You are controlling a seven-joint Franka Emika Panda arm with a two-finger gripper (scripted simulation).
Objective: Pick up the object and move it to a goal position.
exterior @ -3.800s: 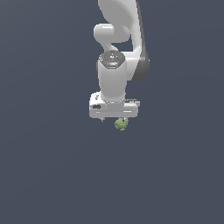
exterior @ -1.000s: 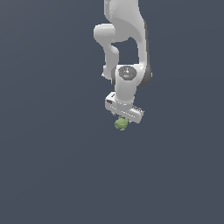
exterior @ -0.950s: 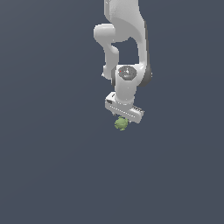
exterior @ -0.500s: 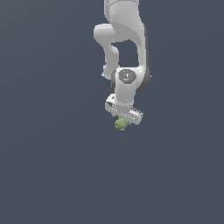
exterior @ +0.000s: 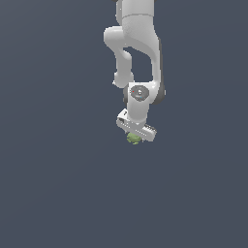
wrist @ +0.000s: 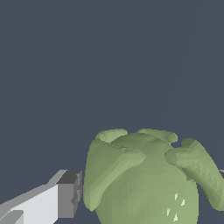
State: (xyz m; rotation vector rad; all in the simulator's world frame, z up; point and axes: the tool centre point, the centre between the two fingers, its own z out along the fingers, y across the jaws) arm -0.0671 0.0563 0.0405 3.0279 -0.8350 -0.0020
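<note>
Arm tilted further; fingers (exterior: 135,137) open on either side of object (exterior: 134,139), not yet holding it.

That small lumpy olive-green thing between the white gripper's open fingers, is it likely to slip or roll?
The lumpy olive-green object looks roundish, so it would probably roll if nudged. Its bumpy ridges may give uneven contact, so it might shift between the white gripper fingers. It appears rigid.

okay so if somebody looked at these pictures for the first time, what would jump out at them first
The white arm hanging down from the top of the exterior view against a plain dark grey backdrop. Then the small lumpy green object tucked under the gripper at its lower end. In the wrist view that object looms large and bumpy, with a grey fingertip close beside it.
</note>
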